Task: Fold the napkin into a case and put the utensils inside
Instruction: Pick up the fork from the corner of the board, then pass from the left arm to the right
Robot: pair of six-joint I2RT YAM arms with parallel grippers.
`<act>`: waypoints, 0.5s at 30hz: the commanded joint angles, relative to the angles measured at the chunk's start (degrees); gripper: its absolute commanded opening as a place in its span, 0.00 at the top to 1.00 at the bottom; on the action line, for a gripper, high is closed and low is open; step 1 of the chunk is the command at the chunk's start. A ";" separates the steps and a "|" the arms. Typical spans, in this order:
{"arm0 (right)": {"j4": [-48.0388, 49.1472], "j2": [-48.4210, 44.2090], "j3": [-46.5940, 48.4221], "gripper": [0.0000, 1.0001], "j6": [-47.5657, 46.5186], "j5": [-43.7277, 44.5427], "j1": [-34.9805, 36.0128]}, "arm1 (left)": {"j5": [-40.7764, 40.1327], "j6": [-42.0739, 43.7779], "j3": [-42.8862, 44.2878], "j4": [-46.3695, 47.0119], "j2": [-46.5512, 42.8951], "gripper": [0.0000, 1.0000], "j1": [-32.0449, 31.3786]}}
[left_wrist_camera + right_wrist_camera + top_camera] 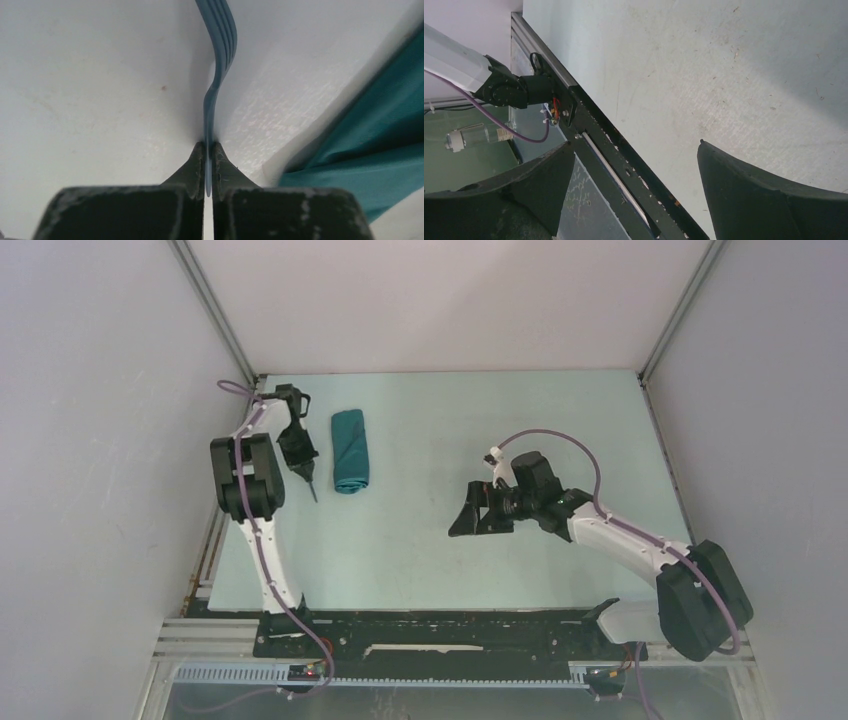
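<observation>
A blue fork (220,60) is clamped by its handle between the closed fingers of the left gripper (209,152). The handle is seen edge-on in the narrow slit between the two black pads, and the tines point away from the wrist camera, running out of the top of that view. From above, this gripper is seen near the far left of the table (480,420), pointing downward, with the thin end of the fork showing just below it. The case (350,450) — teal cloth folded into a narrow oblong bundle — is laid on the table just to the right of that gripper, its long side running from far to near; whether the two touch cannot be told. In the left wrist view its folds are seen at the right edge, beside the fork. The right gripper (470,520) is held with its jaws wide apart and nothing between them — well apart from the case, over the middle-right of the table. In its own view the table's near edge and a black rail (624,165) are seen between the fingers
</observation>
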 commanded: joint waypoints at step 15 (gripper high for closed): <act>-0.48 14.42 21.74 0.03 -12.70 29.03 21.39 | 9.86 -39.81 -42.91 16.40 -53.24 1.00 -22.07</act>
